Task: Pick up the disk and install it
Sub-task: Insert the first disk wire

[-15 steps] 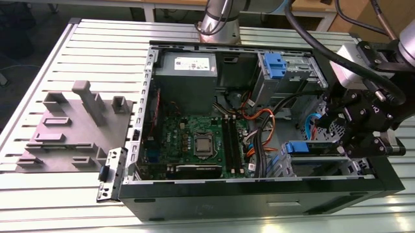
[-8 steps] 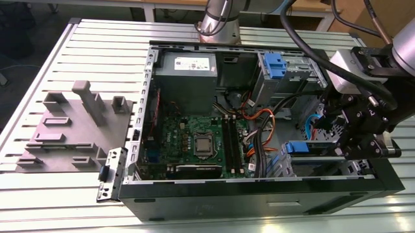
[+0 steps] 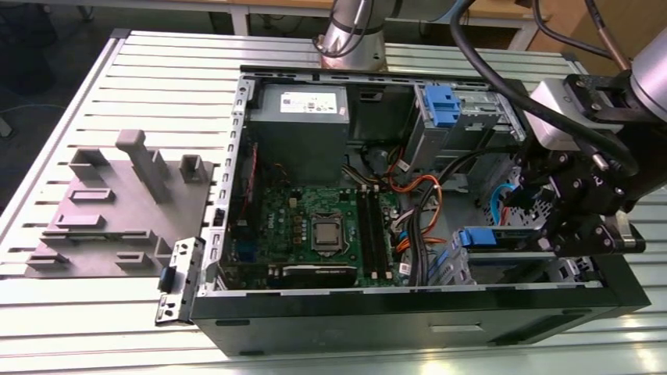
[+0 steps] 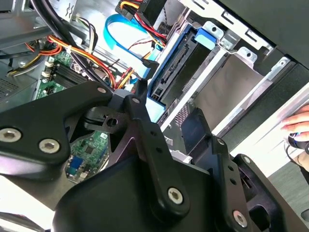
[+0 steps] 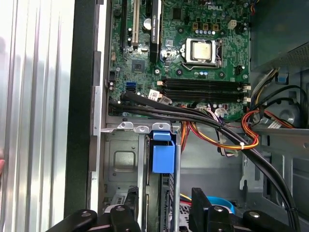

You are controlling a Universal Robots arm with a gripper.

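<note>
The disk (image 3: 498, 237) stands on edge in the drive bay at the case's front corner, on the exterior view's right, its blue carrier tab (image 5: 163, 155) facing the motherboard. In the second wrist view the disk (image 4: 179, 62) shows a dark side with its connector, framed in blue. My gripper (image 3: 544, 234) hovers right over this bay. In the first wrist view my gripper (image 5: 165, 205) is open, one finger on each side of the disk's edge (image 5: 168, 193), with a gap on both sides. In the second wrist view the gripper (image 4: 166, 108) sits just behind the carrier's end.
The open case (image 3: 417, 308) lies on a slatted table with a motherboard (image 3: 318, 223), a grey power-supply box (image 3: 300, 117) and a blue latch (image 3: 441, 105). Orange and black cables (image 5: 227, 128) run close past the bay. A grey fixture (image 3: 115, 211) sits at the exterior view's left. A person's hand (image 4: 297, 126) is nearby.
</note>
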